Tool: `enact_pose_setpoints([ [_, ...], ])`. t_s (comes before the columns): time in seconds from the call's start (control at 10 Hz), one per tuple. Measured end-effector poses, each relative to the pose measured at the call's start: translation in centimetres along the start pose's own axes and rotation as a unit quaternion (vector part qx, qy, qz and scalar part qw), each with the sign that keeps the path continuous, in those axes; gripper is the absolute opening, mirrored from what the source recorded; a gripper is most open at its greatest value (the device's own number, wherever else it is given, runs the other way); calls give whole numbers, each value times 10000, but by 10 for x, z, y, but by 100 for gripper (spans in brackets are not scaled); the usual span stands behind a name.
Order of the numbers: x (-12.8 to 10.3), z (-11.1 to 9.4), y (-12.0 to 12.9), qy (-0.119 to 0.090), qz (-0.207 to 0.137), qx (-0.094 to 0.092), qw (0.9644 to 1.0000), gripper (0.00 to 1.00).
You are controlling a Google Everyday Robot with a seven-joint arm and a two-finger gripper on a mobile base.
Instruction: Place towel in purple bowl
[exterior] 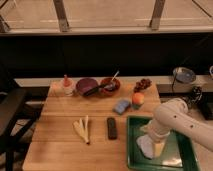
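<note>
The towel (146, 147) is a pale grey-lavender cloth lying in the green tray (132, 150) at the front right of the wooden table. My gripper (152, 137) is at the end of the white arm that comes in from the right. It is lowered into the tray, just above the towel's upper part, and hides some of the cloth. The purple bowl (85, 85) stands at the back of the table, left of centre and far from the gripper.
A reddish-brown bowl (109, 86) with a light-handled utensil stands beside the purple bowl. Also on the table are an orange-capped bottle (66, 85), grapes (143, 83), an orange fruit (138, 99), a blue folded pad (121, 106), a dark bar (112, 127) and pale sticks (82, 129). A metal bowl (184, 75) sits back right.
</note>
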Motion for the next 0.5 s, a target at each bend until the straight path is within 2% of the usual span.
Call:
enact_pose_setpoints([
  [0.1, 2, 13, 0, 11, 86, -12, 10000, 80],
  [0.5, 8, 30, 1, -123, 352, 12, 9993, 80],
])
